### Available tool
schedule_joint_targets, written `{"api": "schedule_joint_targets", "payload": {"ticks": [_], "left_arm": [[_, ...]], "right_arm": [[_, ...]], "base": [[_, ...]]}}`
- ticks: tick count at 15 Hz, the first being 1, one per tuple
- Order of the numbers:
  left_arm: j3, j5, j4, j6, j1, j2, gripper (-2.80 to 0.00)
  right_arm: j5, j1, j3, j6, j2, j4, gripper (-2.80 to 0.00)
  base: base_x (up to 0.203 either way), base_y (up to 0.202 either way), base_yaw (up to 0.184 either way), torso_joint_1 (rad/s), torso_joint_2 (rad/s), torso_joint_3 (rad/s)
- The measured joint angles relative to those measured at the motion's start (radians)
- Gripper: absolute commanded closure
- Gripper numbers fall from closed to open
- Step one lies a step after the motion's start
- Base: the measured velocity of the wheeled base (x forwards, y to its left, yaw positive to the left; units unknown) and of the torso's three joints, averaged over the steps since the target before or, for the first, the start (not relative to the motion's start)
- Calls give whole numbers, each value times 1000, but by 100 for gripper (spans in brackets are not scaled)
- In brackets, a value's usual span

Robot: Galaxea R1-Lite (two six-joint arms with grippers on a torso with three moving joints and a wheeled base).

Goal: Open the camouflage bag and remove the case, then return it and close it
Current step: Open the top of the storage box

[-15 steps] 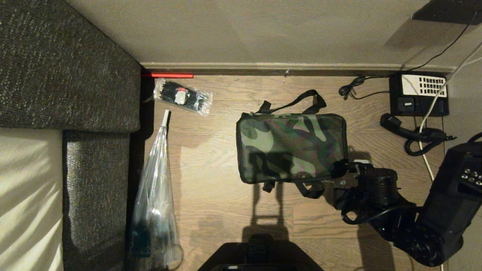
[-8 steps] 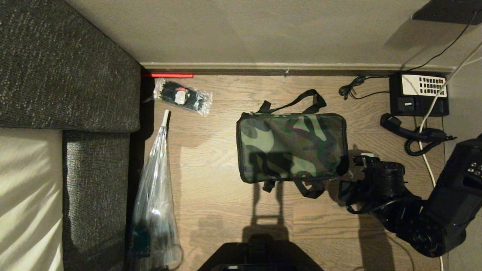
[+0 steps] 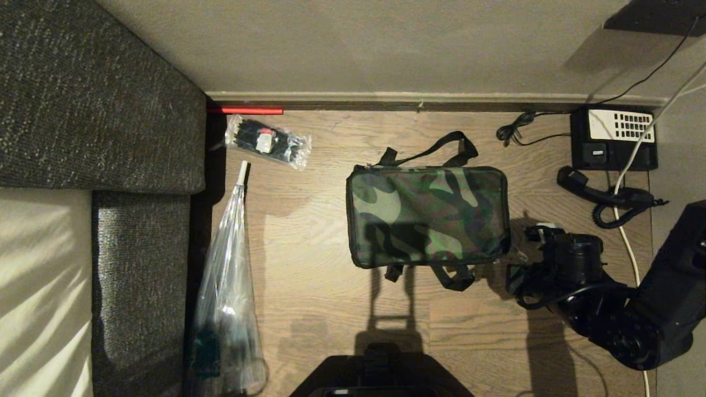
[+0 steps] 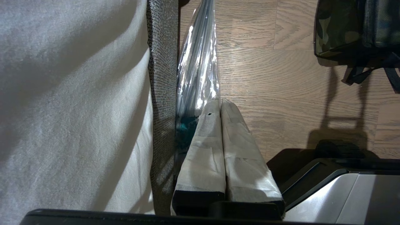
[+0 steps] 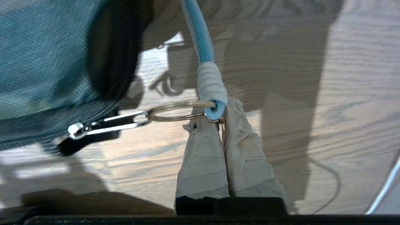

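The camouflage bag (image 3: pixel 427 218) lies flat on the wooden floor with its zip trim shut all round; its corner also shows in the left wrist view (image 4: pixel 343 28). The case is hidden. My right gripper (image 3: pixel 515 263) sits just off the bag's near right corner. In the right wrist view, my right gripper (image 5: pixel 219 120) is shut on a metal ring (image 5: pixel 175 113). The ring links to the silver zip pull (image 5: pixel 103 124) on the bag (image 5: pixel 40 62). A blue cord (image 5: pixel 200 40) ends at the same ring. My left gripper (image 4: pixel 219 104) is shut and empty, parked by the sofa.
A black telephone (image 3: pixel 612 138) with its handset (image 3: pixel 601 193) off and a white cable (image 3: pixel 626 237) lie right of the bag. A folded clear umbrella and a small clear packet (image 3: pixel 268 141) lie left, beside the grey sofa (image 3: pixel 94 110). The wall runs behind.
My right arm has drawn back to the right and slightly farther away, off the bag's near right corner, with the ring still pinched. The bag has stayed in place.
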Motion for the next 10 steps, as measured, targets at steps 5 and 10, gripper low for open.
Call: {"api": "schedule_joint_targets", "payload": {"ticks": [5,10], "left_arm": [[0,0,0,0,0,0,0],[0,0,0,0,0,0,0]], "right_arm": [[4,-29,-12,-9,-8,19,0],[4,-52,-22,-23,-19,41,0]], "base": [[0,0,0,0,0,0],[0,0,0,0,0,0]]}}
